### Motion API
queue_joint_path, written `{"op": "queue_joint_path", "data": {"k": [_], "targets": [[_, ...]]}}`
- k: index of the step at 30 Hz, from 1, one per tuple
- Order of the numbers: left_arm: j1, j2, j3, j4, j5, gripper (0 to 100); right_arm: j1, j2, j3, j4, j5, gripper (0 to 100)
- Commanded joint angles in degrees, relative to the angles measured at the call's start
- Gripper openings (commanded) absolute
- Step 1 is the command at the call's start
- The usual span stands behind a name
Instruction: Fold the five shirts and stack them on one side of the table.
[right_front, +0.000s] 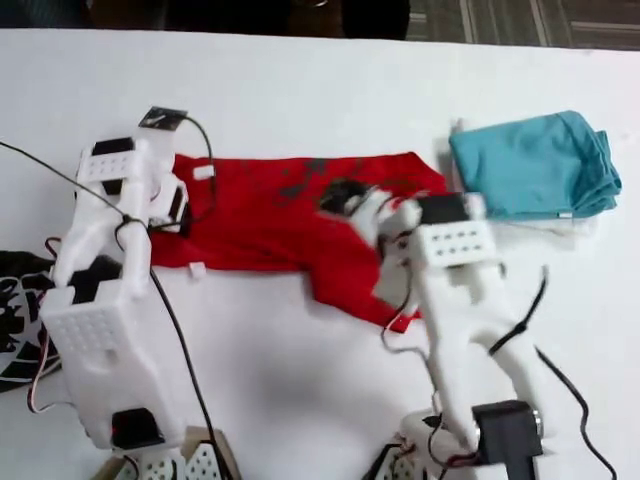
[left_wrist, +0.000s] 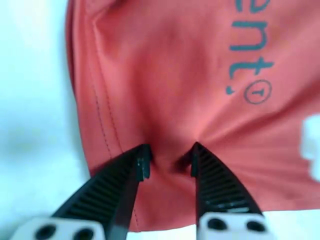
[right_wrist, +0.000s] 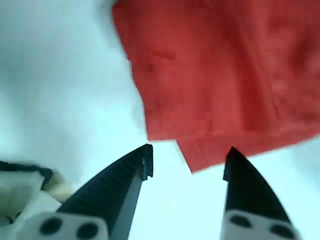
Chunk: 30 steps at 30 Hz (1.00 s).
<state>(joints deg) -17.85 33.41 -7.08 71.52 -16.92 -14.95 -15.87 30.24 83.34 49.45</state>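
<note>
A red shirt (right_front: 260, 225) with dark print lies spread across the middle of the white table (right_front: 300, 90), one flap reaching toward the front. My left gripper (right_front: 185, 205) is down on its left edge. In the left wrist view the red shirt (left_wrist: 170, 75) puckers between the black fingers, and the left gripper (left_wrist: 170, 157) is open around that fold of cloth. My right gripper (right_front: 340, 197) hovers over the shirt's right end. In the right wrist view the right gripper (right_wrist: 189, 157) stands open with nothing in it, just short of a hem corner of the red shirt (right_wrist: 215, 65).
A folded teal shirt (right_front: 535, 165) rests on a folded white one (right_front: 560, 228) at the right side of the table. A black-and-white patterned garment (right_front: 15, 320) lies at the left edge. Bare tabletop runs along the back and the front middle.
</note>
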Motion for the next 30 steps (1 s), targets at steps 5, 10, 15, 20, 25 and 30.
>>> {"op": "queue_joint_path", "data": {"k": [5, 10, 15, 20, 25, 30], "targets": [[3.96, -8.62, -5.41, 11.52, 4.22, 18, -0.66, 2.33, 12.40, -22.20, -5.54, 23.7], [4.48, -14.68, -9.89, 18.29, 3.96, 18, 4.97, 11.38, 12.57, -28.97, -5.27, 23.7], [-0.35, -15.74, -10.59, 17.67, 2.90, 18, 11.74, 17.27, 8.18, -26.95, -1.32, 23.6], [-2.20, -12.22, -10.07, 16.09, 0.88, 18, 15.34, 15.78, 4.40, -22.55, 1.49, 23.6], [-2.02, -7.82, -10.24, 15.21, 0.97, 18, 14.64, 10.51, 1.58, -17.54, 1.58, 23.6], [-2.02, -5.27, -10.24, 13.71, 1.05, 18, 13.85, 5.05, 1.23, -15.43, 1.58, 23.7]]}}
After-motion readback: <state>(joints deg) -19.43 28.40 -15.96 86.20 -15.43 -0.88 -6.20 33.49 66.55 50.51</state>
